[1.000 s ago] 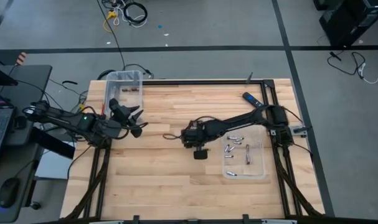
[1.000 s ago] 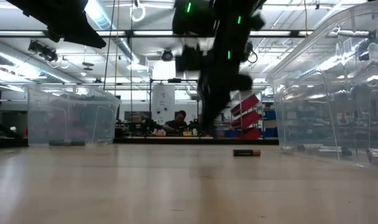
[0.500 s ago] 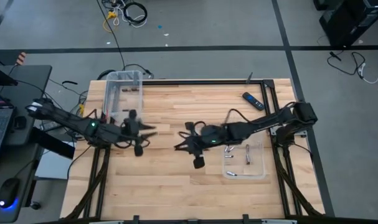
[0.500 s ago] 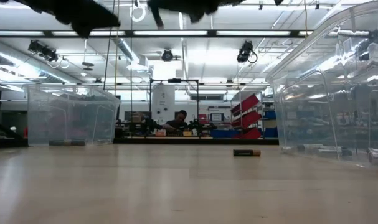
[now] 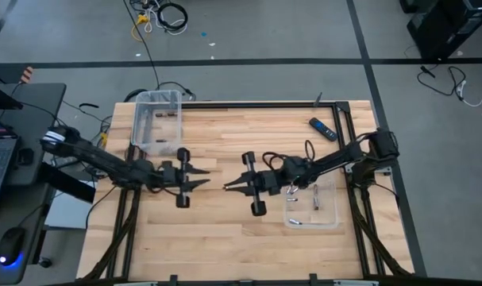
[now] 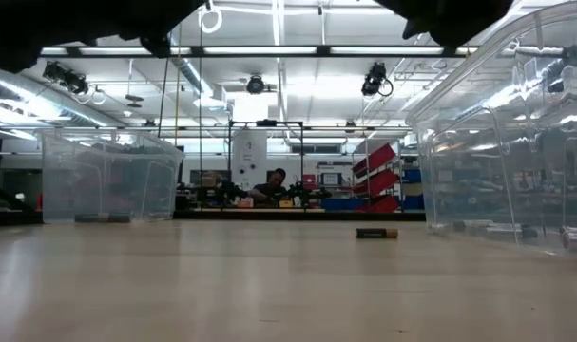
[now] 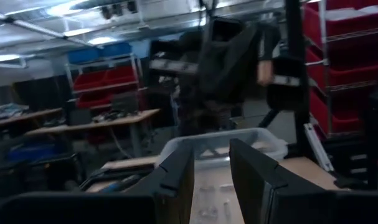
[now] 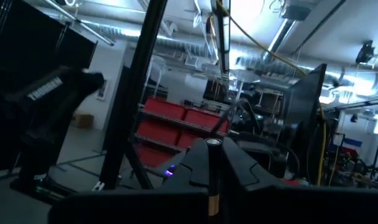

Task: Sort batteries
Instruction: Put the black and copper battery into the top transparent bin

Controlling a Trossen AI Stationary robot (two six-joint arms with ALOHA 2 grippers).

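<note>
**Colleague:** How far along are we?

**Me:** Partway, I judge. The left bin (image 5: 137, 119), behind my left gripper (image 5: 204, 182), holds a couple of dark batteries (image 5: 167, 114). The right bin (image 5: 333, 208), behind my right gripper (image 5: 227, 188), has a scatter of silvery batteries (image 5: 298, 176) in it. In the low view one loose battery (image 6: 375, 233), dark with a gold end, lies on the bare table (image 5: 225, 238), so at least that one remains.

**Colleague:** And the fingers?

**Me:** The right fingers are clenched on a slim cell. In the right wrist view this held battery (image 8: 212, 180) stands pinched between them, silver tip outward and gold band near the base. The left fingers (image 7: 176, 174) are parted with nothing between them. The two grippers point tip to tip over mid-table, close but apart. To me that looks like a pass from right to left, though I can't be sure.

**Colleague:** Any room to move?

**Me:** Plenty. The wood in front of and beside both sets of fingertips is bare, and the table edges are well away from them. Each bin wall sits behind its own gripper. The remote-like bar (image 5: 321, 129) lies far behind the right fingers, near the back edge. I'd mainly watch the narrow gap between the fingertips.
</note>
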